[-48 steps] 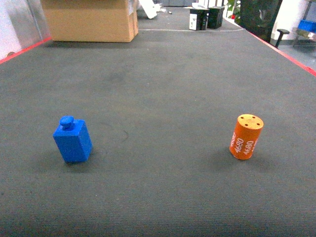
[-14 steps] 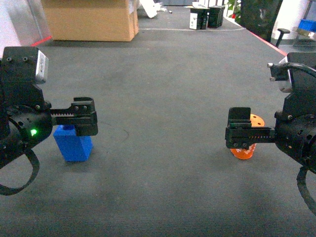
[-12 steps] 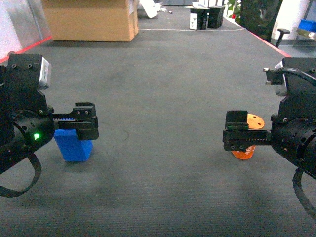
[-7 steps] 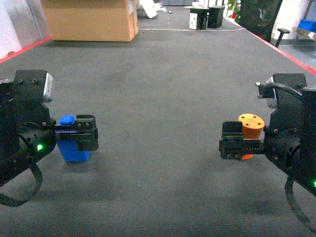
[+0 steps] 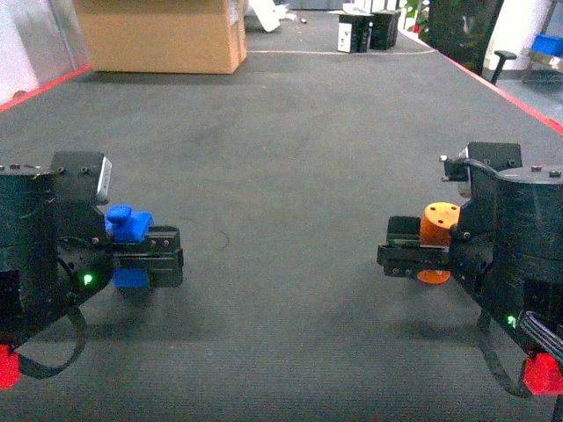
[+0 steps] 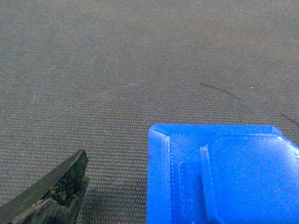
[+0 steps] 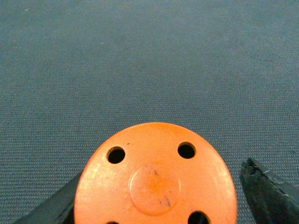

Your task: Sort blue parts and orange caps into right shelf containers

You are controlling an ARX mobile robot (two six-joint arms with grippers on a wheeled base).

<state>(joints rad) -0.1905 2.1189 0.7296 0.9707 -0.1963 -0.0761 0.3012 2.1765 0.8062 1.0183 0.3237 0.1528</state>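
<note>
Your left gripper (image 5: 145,255) is straddling the blue part (image 5: 128,227) on the left of the surface (image 5: 281,158); your right gripper (image 5: 422,255) is bracketing the orange cap (image 5: 437,227). I cannot tell whether either pair of jaws is gripping. Both look light, rigid and smooth: squeeze the part's flat flanks, the cap mid-barrel.

Blue part (image 5: 126,230): middle hidden behind left tool (image 5: 151,258) in head view; cut off by bottom and right edges in left wrist view. Orange cap (image 5: 437,227): print hidden behind right tool (image 5: 413,255); lower end cut off in right wrist view. Whether either tool's fingers touch their piece: cannot tell.
</note>
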